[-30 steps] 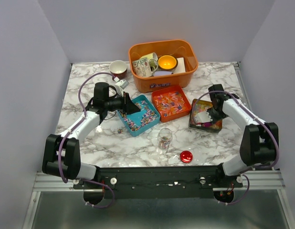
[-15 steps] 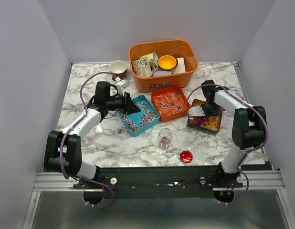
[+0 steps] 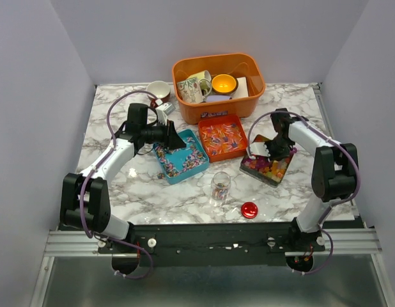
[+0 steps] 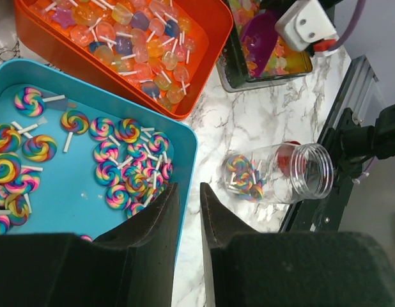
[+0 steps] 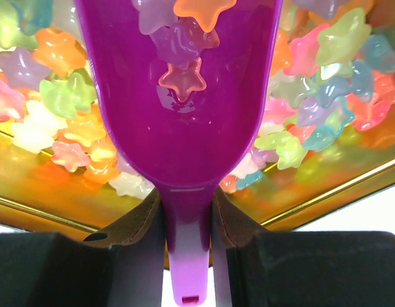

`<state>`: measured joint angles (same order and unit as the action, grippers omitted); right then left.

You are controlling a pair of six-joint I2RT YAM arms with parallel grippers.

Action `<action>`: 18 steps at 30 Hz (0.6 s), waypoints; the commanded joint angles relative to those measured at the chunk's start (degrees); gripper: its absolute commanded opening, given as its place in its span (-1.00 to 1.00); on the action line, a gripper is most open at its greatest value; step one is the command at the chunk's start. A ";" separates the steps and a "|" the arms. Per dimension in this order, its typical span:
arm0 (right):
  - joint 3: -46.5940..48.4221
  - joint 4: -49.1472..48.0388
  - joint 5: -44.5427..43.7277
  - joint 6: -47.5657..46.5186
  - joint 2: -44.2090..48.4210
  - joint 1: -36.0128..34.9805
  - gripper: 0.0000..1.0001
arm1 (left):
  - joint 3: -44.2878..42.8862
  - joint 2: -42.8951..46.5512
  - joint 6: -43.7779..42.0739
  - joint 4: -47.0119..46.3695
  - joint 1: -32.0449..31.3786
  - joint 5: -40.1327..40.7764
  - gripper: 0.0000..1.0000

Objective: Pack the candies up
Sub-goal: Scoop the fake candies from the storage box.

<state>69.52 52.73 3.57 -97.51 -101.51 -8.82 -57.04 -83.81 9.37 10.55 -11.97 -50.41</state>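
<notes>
Purple scoop [image 5: 185, 128]: handle pinched between the jaws of the right gripper [image 5: 188, 217]. I see that arm reaching in from the table's right edge with the wrist bent down. The scoop bowl sits among the star-shaped candies [image 5: 325, 77] in the gold-walled tray [image 5: 57, 198] and carries a few.

The left arm stretches out from the near left corner, forearm low. The left gripper [image 4: 189, 192] has its jaws narrowly parted above the blue tray [image 4: 89, 192], holding nothing.

Swirl lollipops lie in the blue tray, round lollipops in the orange tray [image 4: 204, 70], and a few in the jar [image 4: 293, 176] by the near edge, centre.
</notes>
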 commanded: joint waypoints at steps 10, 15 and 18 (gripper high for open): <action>-3.07 3.70 21.74 -1.01 4.04 5.21 -0.99 | -4.93 -1.53 -11.56 11.86 4.14 -2.85 -0.35; -4.30 3.70 22.79 -1.01 6.93 7.50 -0.99 | -5.02 -0.83 -14.55 13.97 4.41 -3.46 -0.35; -4.48 4.22 23.23 -0.83 8.26 8.46 -0.99 | -4.75 -0.21 -14.55 13.71 4.50 -3.29 -0.34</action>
<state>66.06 54.68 21.89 -98.00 -96.82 -1.87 -60.64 -84.93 -2.44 22.55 -7.62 -51.68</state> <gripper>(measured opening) 0.354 0.328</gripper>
